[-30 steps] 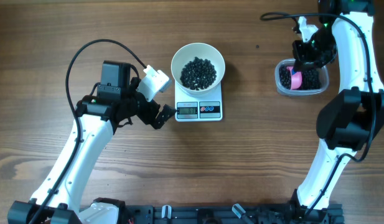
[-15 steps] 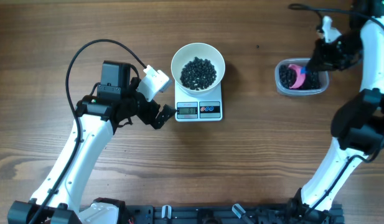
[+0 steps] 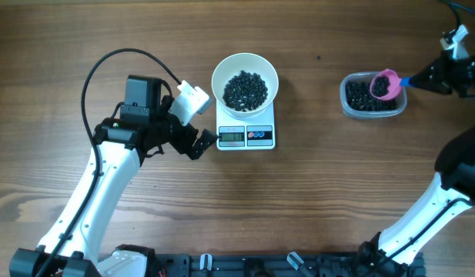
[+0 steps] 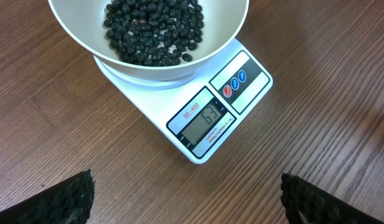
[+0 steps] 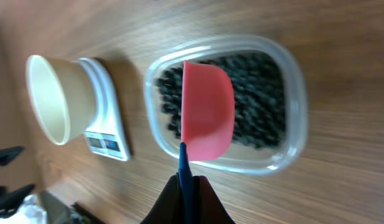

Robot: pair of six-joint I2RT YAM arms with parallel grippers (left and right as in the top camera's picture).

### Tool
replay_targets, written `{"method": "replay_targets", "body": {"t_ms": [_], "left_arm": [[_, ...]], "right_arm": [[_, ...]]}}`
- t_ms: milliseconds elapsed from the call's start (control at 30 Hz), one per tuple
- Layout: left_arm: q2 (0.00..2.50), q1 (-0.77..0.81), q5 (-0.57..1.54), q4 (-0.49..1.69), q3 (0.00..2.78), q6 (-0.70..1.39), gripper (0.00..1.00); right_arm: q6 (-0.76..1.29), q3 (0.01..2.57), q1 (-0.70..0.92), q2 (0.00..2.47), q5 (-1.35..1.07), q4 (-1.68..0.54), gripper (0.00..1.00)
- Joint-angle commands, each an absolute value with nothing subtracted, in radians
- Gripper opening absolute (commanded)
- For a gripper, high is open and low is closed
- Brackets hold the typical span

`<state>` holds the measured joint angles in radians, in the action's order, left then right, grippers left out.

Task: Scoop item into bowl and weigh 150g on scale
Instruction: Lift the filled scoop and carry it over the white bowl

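So the beans (image 4: 151, 28) were tiny, round and matte black, lying in a loose shallow heap at the bottom of the white bowl (image 4: 232, 34); the smooth white walls above them were bare. The bowl sat on the scale (image 4: 241, 93), covering its 12 o'clock end, with the grey display and the three small buttons along the 6 o'clock edge; the reading looked like 67, not totally sure.

The left gripper (image 3: 200, 142) hovered just at 9 o'clock of the scale, jaws spread wide with nothing between them.

Well off at 3 o'clock from the bowl was the clear tub (image 3: 346, 104) with more of the same black beans; the right gripper (image 5: 188, 186) was clamped tight on the thin blue handle of a pink scoop (image 3: 386, 85), which hung over the tub's 2 o'clock corner with dark beans inside.
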<state>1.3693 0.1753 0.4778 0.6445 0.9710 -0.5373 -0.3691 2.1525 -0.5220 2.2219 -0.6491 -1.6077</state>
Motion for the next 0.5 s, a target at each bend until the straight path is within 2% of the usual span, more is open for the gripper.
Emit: {"method": "replay_targets", "body": {"t_ms": [0,233,467], "left_arm": [[1.371,0.172,0.497,0.644,0.967,-0.543,1.00],[1.371,0.172,0.497,0.644,0.967,-0.543,1.00],[1.371,0.172,0.497,0.644,0.967,-0.543,1.00]], "right_arm": [[-0.419,2.151,-0.501,2.214,-0.807,-1.609,0.04],[-0.408,2.151,-0.437,2.153,-0.933,-1.609,0.04],[-0.355,2.153,-0.276,2.149,-1.021,-1.608,0.04]]}}
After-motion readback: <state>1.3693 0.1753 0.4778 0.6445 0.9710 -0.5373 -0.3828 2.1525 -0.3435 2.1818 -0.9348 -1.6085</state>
